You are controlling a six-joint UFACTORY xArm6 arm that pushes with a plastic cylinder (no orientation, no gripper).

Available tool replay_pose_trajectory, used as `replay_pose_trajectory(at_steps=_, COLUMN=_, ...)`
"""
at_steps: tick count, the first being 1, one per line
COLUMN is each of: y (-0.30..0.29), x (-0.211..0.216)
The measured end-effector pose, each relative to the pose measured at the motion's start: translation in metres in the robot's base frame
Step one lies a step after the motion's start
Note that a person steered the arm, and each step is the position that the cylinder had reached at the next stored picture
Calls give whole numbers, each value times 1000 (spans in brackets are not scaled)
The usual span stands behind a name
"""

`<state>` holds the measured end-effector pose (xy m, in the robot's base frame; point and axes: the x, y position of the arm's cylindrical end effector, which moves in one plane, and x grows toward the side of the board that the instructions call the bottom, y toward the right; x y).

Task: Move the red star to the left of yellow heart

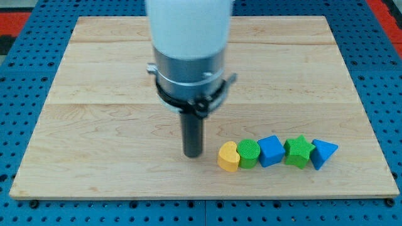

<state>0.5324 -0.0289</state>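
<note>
Blue pegboard (25, 37) frames a pale wooden board (113, 75) that fills most of the view. My tip (193, 154) rests on the board, bare and grasping nothing, just left of a row of five blocks near the view's bottom right. From the view's left the row runs: yellow heart (228, 156), green cylinder (249, 153), blue cube (271, 150), green star (298, 151), blue triangle (323, 153). Neighbours in the row touch or nearly touch. The tip stands near the heart, a small gap between them. The arm's white and grey body (188, 44) hangs over the board's middle top. No red star shows anywhere; it may lie behind the arm, I cannot tell
</note>
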Motion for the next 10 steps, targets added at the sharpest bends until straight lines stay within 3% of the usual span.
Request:
replay_pose_trajectory(at_steps=1, y=9, x=-40)
replay_pose_trajectory(at_steps=3, y=137, x=-81)
replay_pose_trajectory(at_steps=5, y=119, x=-192)
replay_pose_trajectory(at_steps=8, y=-16, x=-188)
replay_pose_trajectory(at_steps=10, y=-48, x=-144)
